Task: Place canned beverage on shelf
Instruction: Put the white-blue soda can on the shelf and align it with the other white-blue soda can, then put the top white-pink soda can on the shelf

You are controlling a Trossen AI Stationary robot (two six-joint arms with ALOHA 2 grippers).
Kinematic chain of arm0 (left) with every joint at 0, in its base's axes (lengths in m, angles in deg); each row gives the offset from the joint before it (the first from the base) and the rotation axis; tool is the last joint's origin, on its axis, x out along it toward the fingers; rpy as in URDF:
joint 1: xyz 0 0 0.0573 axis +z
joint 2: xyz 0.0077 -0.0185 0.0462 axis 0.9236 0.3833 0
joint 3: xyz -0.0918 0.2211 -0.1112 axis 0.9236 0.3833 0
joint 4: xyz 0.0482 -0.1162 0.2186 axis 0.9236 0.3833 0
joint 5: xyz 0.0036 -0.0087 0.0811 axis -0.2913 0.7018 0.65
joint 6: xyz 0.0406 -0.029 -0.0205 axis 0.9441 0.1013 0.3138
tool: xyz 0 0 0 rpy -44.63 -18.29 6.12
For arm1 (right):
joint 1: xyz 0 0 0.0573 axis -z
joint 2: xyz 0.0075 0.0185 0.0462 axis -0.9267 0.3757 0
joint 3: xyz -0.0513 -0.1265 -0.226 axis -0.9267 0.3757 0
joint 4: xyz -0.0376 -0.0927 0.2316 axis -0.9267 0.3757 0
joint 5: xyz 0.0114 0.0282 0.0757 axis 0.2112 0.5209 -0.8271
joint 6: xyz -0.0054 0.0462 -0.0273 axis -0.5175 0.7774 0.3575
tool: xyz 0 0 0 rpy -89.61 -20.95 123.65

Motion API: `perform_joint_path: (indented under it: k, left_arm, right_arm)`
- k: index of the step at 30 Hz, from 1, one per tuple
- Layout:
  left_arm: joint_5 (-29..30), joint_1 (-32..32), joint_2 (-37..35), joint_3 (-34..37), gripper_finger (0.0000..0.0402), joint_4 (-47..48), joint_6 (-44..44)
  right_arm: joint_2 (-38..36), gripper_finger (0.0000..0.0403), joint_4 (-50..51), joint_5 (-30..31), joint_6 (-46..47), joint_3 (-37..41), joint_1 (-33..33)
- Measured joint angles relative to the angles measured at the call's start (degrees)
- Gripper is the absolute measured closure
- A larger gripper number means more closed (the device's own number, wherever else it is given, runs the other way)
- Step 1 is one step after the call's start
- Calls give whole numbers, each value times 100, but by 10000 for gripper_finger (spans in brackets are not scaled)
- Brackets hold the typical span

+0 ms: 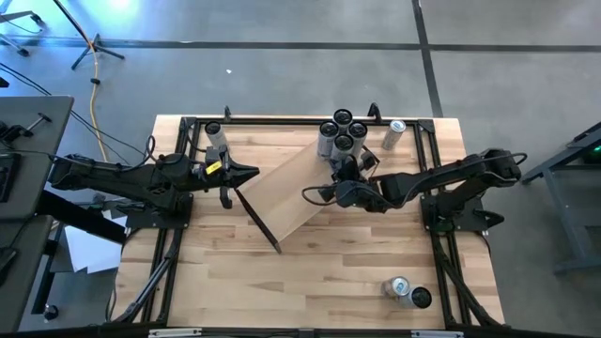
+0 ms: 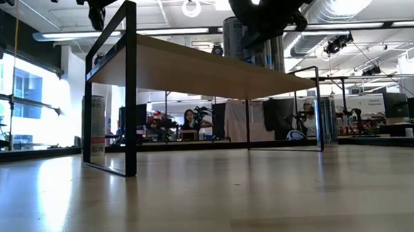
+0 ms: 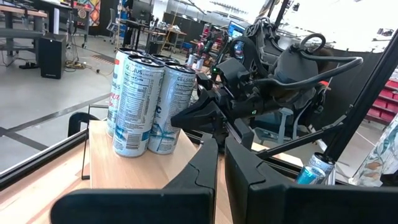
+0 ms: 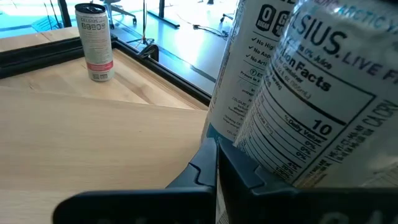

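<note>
The shelf [image 1: 291,188], a pale board on black end brackets, stands slantwise on the table's middle; the low view shows it [image 2: 190,67] raised on those brackets. Several tall cans [image 1: 343,131] stand upright in a cluster on its far right end, also in the left wrist view [image 3: 146,93]. My right gripper [image 1: 341,167] is shut and empty, right beside the cluster's near side [image 4: 216,149]. My left gripper [image 1: 255,172] hovers shut and empty over the shelf's left part [image 3: 219,143]. My right gripper's shut fingers [image 3: 180,118] come level from the table's right at the side of the nearest can [image 4: 292,118], low on its wall. I cannot tell whether they touch it. The can stands upright on the shelf.
One can [image 1: 216,136] stands on the tabletop at the far left, another [image 1: 394,134] at the far right beside the shelf, and two [image 1: 406,291] stand near the front right edge. A black rail frame [image 1: 282,119] borders the table. People sit in the room beyond.
</note>
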Motion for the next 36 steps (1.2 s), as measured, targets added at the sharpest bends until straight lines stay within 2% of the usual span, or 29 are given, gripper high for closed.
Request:
perform_joint_path:
  k: [16, 22, 27, 31, 36]
  left_arm:
    - [2, -2, -1, 0, 398, -7, -179]
    - [0, -2, -1, -47, 398, -150, -203]
    - [-252, -15, -1, -281, 398, -185, -200]
    - [-337, -15, 0, -375, 398, -177, -42]
    - [-262, -15, 3, -446, 398, -183, 156]
  right_arm:
    - [-37, 403, -184, -550, -81, 0, 26]
    - [-317, 403, -622, -1441, 113, -9, -393]
    - [-656, 403, -862, -2090, 372, -7, -841]
    - [-955, 403, -1241, -2082, 1, -7, -1185]
    - [-1388, 403, -1339, -1629, -955, -7, -1388]
